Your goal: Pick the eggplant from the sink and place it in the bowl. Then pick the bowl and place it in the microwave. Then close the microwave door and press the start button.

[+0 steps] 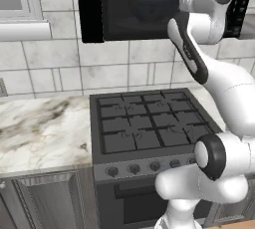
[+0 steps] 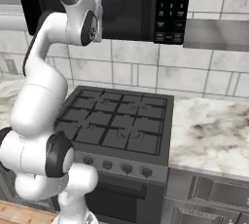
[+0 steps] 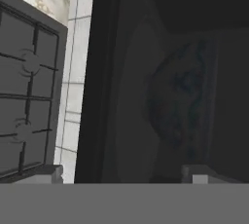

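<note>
The black microwave [image 1: 149, 4] hangs above the stove, its keypad strip [image 2: 172, 9] on the right. Its door [image 1: 89, 9] is closed. Inside the dark cavity sits the bowl [image 3: 182, 101], blue-patterned outside, also faint as the bowl [image 1: 149, 6] behind the hand. My gripper [image 3: 124, 177] is open just outside the cavity, facing the bowl and apart from it, with nothing between its fingertips [image 3: 204, 173]. The eggplant is hidden. The sink is out of view.
A dark grey gas stove [image 1: 149, 123] with knobs [image 2: 126, 168] lies directly below the microwave. Marble counter runs on both sides of it [image 1: 40, 128] [image 2: 214, 130]. A tiled wall [image 2: 146, 72] stands behind, and a window sill [image 1: 25, 29] is at the left.
</note>
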